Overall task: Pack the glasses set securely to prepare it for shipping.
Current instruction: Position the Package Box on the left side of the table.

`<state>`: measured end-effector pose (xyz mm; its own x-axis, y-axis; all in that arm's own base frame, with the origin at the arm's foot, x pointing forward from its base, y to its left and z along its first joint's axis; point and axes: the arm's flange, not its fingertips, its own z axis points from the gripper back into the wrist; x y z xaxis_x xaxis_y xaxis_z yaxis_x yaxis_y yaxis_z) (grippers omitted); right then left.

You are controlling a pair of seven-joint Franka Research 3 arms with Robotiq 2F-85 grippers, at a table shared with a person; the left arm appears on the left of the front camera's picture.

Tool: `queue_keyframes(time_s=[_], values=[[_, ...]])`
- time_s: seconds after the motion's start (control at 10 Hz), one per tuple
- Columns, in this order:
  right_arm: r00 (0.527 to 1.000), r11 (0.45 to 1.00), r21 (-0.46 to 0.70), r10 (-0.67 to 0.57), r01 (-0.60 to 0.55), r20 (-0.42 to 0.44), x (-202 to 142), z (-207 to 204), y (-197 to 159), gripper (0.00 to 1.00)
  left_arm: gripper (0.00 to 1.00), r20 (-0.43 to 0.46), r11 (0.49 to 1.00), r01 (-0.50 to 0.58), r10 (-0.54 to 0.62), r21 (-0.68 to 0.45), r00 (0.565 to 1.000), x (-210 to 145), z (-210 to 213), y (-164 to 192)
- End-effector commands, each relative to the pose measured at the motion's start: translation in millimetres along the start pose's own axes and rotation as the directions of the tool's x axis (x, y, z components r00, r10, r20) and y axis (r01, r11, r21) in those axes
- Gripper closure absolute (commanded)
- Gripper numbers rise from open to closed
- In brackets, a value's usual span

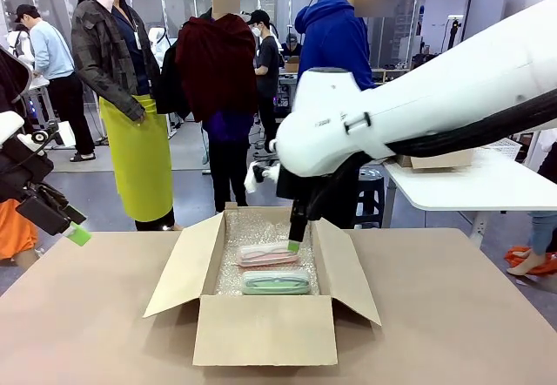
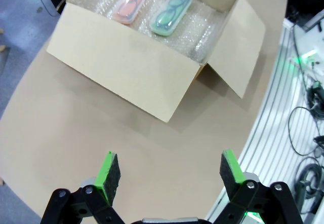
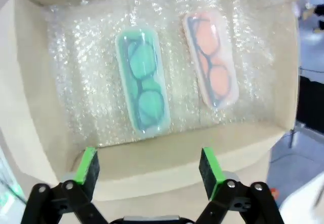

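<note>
My right gripper (image 3: 147, 167) hangs wide and empty over the box (image 1: 261, 328), where the pink case (image 3: 210, 59) and green case (image 3: 142, 79) lie cushioned on bubble wrap (image 3: 76, 82), my left gripper (image 2: 167, 171) wide beside the box

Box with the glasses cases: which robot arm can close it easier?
Probably right: the right gripper hangs open over the box by the pink case; the left gripper, also open, is off at the table's left side.

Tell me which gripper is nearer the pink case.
Right. The right gripper hangs open over the cardboard box's right wall, close beside the pink case. The left gripper is open at the table's left edge, far from the box.
</note>
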<state>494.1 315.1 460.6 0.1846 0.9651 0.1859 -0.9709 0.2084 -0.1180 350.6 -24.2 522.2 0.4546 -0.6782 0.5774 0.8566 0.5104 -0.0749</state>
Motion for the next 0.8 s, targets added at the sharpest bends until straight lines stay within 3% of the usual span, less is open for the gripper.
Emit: queue_keyframes(time_s=[0.0, 0.2, 0.3, 0.5, 0.7], values=[[0.955, 0.958, -0.060, -0.272, 0.280, 0.114, -78, 31, 23, 0.00, 0.00, 0.022, 0.999, 0.019, -0.019, -0.025, 1.000, -1, 3, 1], [0.860, 0.868, -0.076, -0.469, 0.491, 0.203, -142, 52, 46, 0.00, 0.00, 0.022, 0.999, 0.019, -0.019, -0.025, 1.000, -1, 3, 1], [0.804, 0.804, -0.102, -0.562, 0.586, 0.194, -163, 60, 59, 0.00, 0.00, 0.022, 0.999, 0.019, -0.019, -0.025, 1.000, -1, 3, 1], [0.712, 0.715, -0.108, -0.647, 0.691, 0.275, -199, 74, 84, 0.00, 0.00, 0.022, 0.999, 0.019, -0.019, -0.025, 1.000, -1, 3, 1], [0.657, 0.670, -0.103, -0.666, 0.735, 0.355, -233, 84, 100, 0.00, 0.00, 0.022, 0.999, 0.019, -0.019, -0.025, 1.000, -1, 3, 1]])
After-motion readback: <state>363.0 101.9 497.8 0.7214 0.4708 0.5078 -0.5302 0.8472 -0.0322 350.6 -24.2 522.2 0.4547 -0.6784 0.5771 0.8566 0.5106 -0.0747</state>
